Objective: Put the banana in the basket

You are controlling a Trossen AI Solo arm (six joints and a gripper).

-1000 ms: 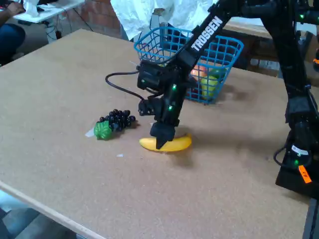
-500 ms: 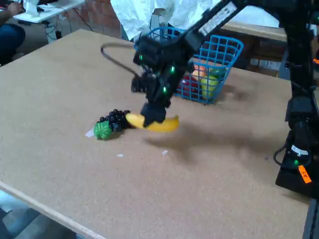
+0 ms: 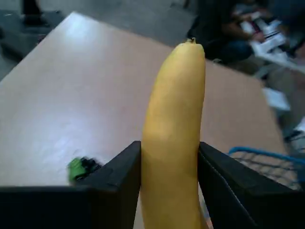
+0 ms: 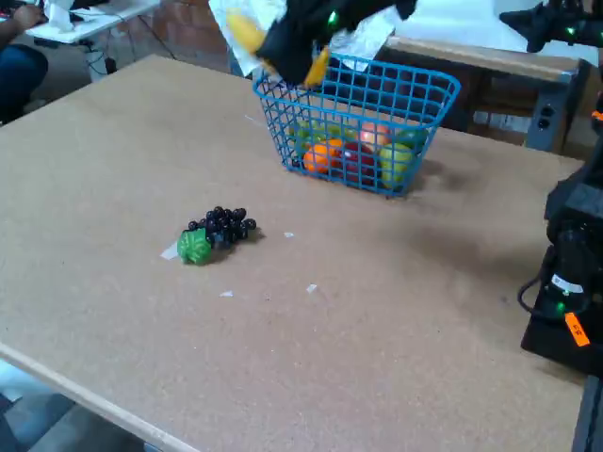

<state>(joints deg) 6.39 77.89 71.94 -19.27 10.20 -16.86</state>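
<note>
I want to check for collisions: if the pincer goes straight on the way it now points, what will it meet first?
The pincer, shut on the banana, points over the far end of the table. The way looks free in the wrist view; the basket lies off to the right. Depth is unclear.

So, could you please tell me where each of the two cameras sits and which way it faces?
Wrist view: rides just behind the tool, looking along the banana across the table; both fingers show.
Fixed view: stands off a table corner, looking down across it at the basket; the arm's base and blurred tool show.
Shared: banana, grapes, basket.
</note>
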